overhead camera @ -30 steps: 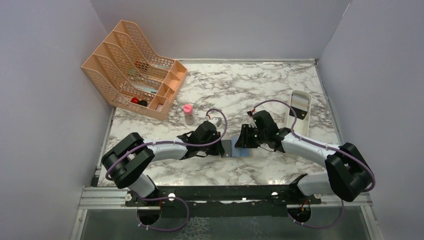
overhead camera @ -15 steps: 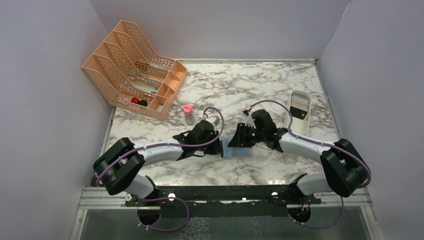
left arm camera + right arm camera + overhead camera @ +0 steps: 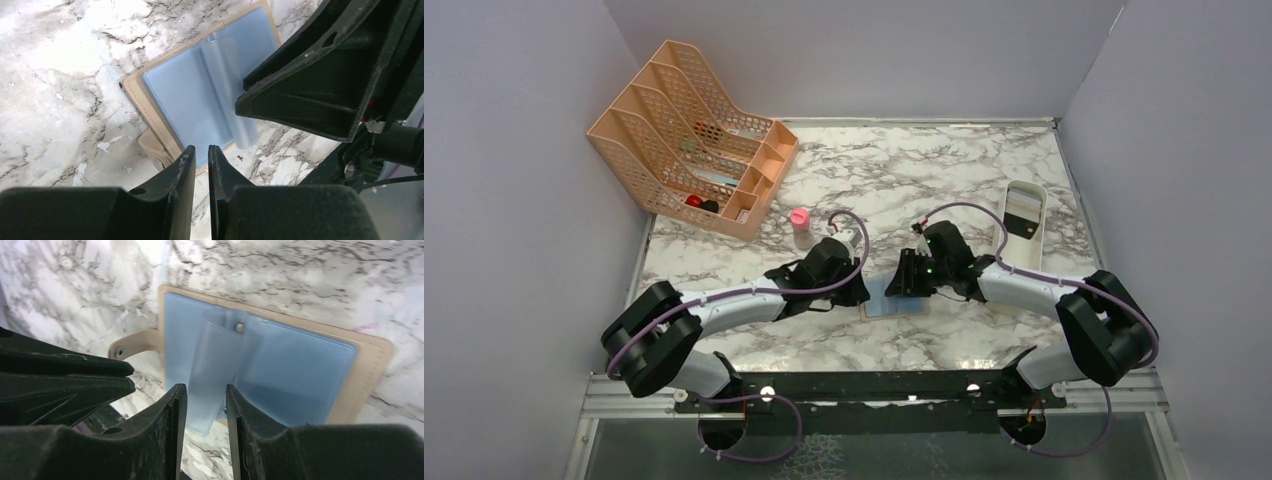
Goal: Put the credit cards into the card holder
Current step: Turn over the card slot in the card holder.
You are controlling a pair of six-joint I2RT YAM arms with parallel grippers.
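While it's open, card holder (image 3: 894,302) lies btwn fingers (image 3: 176,176).

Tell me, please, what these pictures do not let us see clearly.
Top view: the card holder is partly covered by the left hand and right hand.
Top view: what lies in the white tray is too small to tell.
Both wrist views: no credit cards in frame; fingers cover the holder's near edge.

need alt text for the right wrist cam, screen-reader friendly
The tan card holder lies open on the marble table, blue inside facing up, with a clear plastic sleeve across its middle. The right claw frames the sleeve's near end, jaws apart. The snap tab sticks out on the left, close to the left claw.
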